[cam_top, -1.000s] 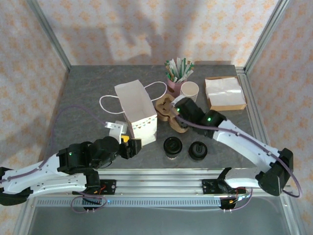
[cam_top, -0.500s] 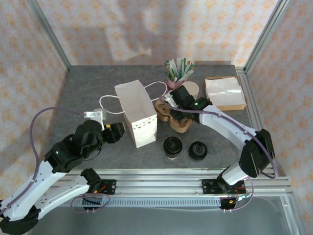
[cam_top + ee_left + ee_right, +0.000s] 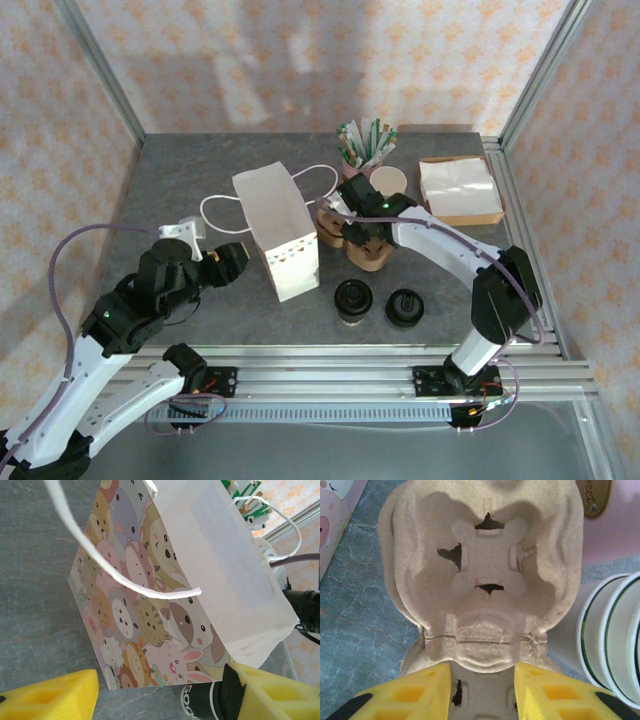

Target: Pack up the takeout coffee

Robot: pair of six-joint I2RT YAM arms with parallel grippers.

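Two black-lidded takeout coffee cups (image 3: 352,300) (image 3: 404,307) stand near the front of the table. One cup (image 3: 200,702) shows just past the bag's lower corner in the left wrist view. My left gripper (image 3: 235,262) (image 3: 160,696) is open, facing the animal-print side of the white paper bag (image 3: 280,235) (image 3: 150,605), with nothing between its fingers. Over the brown pulp cup carrier (image 3: 362,245) (image 3: 480,575), my right gripper (image 3: 345,210) (image 3: 481,680) hovers open. Its yellow fingers (image 3: 405,692) straddle the carrier's near well, just short of the middle ridge.
A stack of cream paper cups (image 3: 388,182) (image 3: 610,635) stands right of the carrier. A pink holder of stir sticks (image 3: 365,148) and a pile of napkins (image 3: 460,190) sit at the back right. The bag's cord handles (image 3: 215,205) stick out from its rim, above the table.
The left arm has pulled back to the left of the bag and lifted. The right arm has swung farther back over the carrier, and its jaws have narrowed.
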